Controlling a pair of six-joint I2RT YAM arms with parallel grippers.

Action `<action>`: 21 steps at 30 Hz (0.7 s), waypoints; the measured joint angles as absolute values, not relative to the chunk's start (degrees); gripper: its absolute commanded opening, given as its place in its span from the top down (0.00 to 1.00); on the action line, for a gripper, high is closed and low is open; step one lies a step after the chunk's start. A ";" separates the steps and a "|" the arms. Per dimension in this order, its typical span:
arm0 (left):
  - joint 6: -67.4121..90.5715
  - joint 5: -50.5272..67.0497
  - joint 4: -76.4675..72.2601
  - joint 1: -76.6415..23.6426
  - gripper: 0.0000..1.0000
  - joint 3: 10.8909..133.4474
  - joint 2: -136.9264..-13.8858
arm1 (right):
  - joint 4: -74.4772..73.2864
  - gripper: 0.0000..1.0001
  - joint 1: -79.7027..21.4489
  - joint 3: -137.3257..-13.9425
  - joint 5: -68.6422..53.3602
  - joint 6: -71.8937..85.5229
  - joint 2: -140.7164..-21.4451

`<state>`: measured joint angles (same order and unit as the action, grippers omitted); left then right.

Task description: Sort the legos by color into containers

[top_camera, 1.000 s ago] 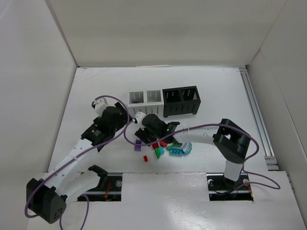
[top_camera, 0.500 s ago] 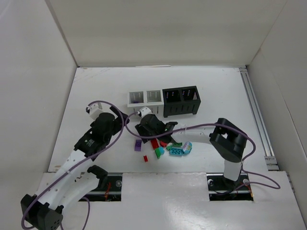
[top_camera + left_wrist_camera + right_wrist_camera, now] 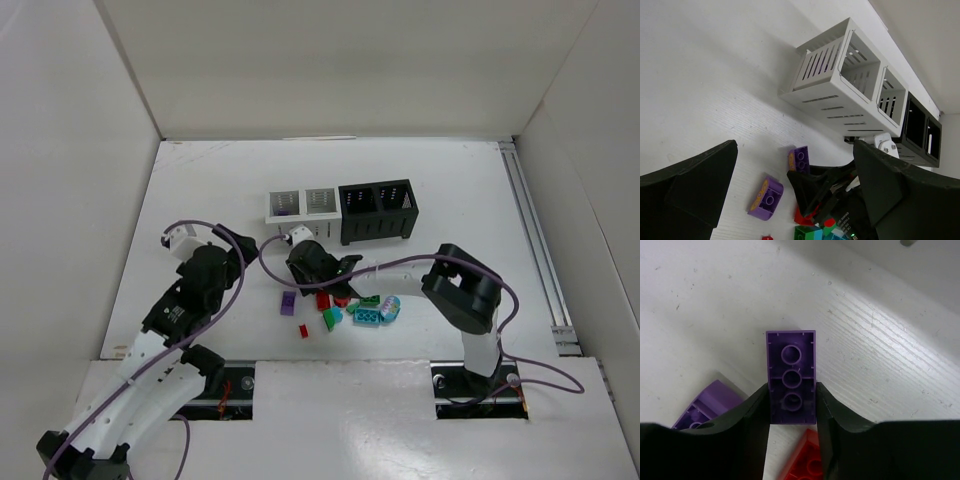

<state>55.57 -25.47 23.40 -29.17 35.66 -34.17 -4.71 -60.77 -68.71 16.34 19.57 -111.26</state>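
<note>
My right gripper [image 3: 791,402] is shut on a purple lego [image 3: 791,375] that lies upside down, low over the table; the top view shows this gripper [image 3: 296,288] at the left end of the lego pile. A second, curved purple lego [image 3: 766,198] lies just left of it. Red legos [image 3: 323,300], a green one [image 3: 331,318] and cyan ones [image 3: 367,316] cluster to the right, and a small red piece [image 3: 303,330] sits nearer. The four containers, two white [image 3: 302,205] and two black [image 3: 377,212], stand in a row behind. My left gripper [image 3: 794,145] hangs open and holds nothing, left of the pile [image 3: 236,258].
White walls [image 3: 120,160] enclose the table on three sides. A metal rail [image 3: 535,250] runs along the right edge. Purple cables [image 3: 420,265] loop over both arms. The leftmost white container [image 3: 284,204] holds something purple.
My right gripper has closed on the purple lego. The left arm has moved slightly to the left and risen a little, still open.
</note>
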 measured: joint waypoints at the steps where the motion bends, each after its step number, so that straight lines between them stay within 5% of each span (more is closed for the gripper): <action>1: 55.66 -25.54 23.49 -29.17 0.00 35.53 -34.17 | -4.73 0.75 -60.75 -68.69 16.40 19.22 -111.26; 8: 55.88 -25.30 23.09 -29.17 0.00 34.72 -34.48 | -5.34 0.83 -60.73 -69.06 15.49 8.71 -110.13; 21: 56.45 -23.97 22.52 -29.12 0.00 34.22 -40.73 | -5.10 0.83 -58.81 -78.94 8.86 -14.96 -98.00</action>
<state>56.45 -23.97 22.52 -29.12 34.22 -40.73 -5.10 -58.81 -78.94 8.86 -14.96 -98.00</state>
